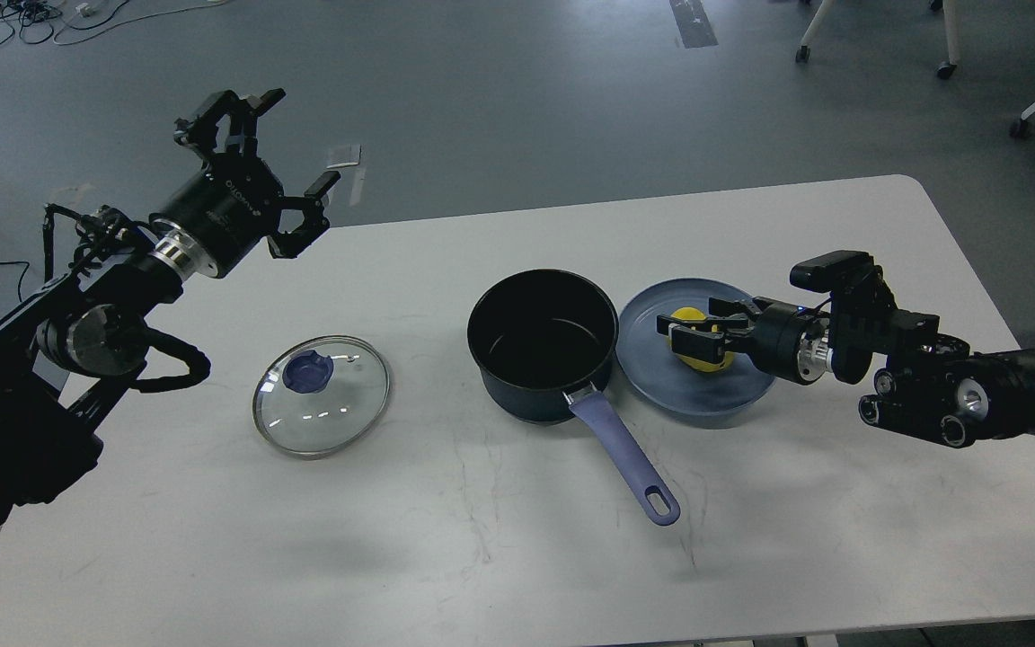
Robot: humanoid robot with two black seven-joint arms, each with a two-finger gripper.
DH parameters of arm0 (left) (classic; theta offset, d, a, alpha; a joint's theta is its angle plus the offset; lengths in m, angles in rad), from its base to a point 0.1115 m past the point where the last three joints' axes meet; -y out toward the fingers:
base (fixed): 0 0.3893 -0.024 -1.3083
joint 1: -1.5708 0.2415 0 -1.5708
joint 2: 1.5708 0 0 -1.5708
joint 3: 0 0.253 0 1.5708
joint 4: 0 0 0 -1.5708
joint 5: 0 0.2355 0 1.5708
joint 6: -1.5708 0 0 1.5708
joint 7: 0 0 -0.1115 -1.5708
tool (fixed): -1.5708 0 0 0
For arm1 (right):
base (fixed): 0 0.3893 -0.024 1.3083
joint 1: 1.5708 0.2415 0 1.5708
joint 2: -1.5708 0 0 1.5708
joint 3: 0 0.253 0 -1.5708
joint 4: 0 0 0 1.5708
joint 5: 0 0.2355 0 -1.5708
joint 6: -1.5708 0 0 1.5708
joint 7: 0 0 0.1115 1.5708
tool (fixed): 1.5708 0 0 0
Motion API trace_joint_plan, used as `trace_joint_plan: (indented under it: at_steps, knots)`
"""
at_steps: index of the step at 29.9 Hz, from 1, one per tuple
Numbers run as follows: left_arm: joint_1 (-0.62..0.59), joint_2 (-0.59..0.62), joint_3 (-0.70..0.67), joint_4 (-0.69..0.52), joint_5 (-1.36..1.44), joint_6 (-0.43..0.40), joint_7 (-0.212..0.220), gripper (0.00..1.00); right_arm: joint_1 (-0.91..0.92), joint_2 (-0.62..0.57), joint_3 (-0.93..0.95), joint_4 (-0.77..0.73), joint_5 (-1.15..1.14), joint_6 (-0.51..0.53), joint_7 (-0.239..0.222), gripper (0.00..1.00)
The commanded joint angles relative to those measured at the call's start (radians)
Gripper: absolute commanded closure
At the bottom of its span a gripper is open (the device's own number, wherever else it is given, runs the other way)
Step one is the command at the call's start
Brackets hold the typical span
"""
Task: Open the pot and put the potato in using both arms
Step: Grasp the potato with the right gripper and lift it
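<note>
With the lid [321,396] lying left of the open pot [543,345], my right gripper [695,340] clasps the potato [695,350] while my left gripper [259,171] hangs open, empty.

Head camera looks down over the table [517,557].

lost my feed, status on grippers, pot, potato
Left gripper open, raised. Right gripper around potato on plate. Pot open, lid on table. Path clear.

White lettering on the left arm's wrist housing [228,208] is too small to read.
</note>
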Motion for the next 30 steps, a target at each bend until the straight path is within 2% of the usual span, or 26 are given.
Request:
trace_joint_plan:
  at_steps: [1,2,4,8,14,17,24,30]
  knots:
    - [0.004,0.01,0.0,0.0,0.0,-0.001,-0.001,0.02,-0.001,0.013,-0.031,-0.006,-0.01,0.0,0.0,0.4]
    - [0.006,0.01,0.0,0.0,0.0,-0.001,-0.001,0.02,-0.001,0.014,-0.043,-0.007,-0.014,-0.002,0.002,0.51]
    - [0.006,0.014,0.0,0.0,0.0,0.001,-0.001,0.02,0.001,0.022,-0.051,-0.01,-0.019,-0.002,0.003,0.62]
    - [0.007,0.027,0.0,0.0,0.0,0.001,-0.001,0.02,0.007,0.033,-0.059,-0.012,-0.02,-0.002,0.006,0.69]
    - [0.007,0.027,0.002,0.0,0.0,0.002,-0.001,0.02,0.018,0.028,-0.057,-0.01,-0.02,-0.004,0.009,0.72]
    - [0.006,0.027,0.002,0.0,0.0,0.005,-0.001,0.02,0.044,0.014,-0.056,-0.004,-0.02,-0.017,0.029,0.72]
    - [0.004,0.025,0.002,-0.002,0.0,0.007,-0.001,0.02,0.128,-0.067,-0.051,0.046,-0.019,-0.043,0.041,0.72]
    - [0.004,0.022,0.0,-0.003,0.0,0.007,-0.001,0.02,0.204,-0.088,-0.056,0.062,-0.02,-0.06,0.051,0.72]
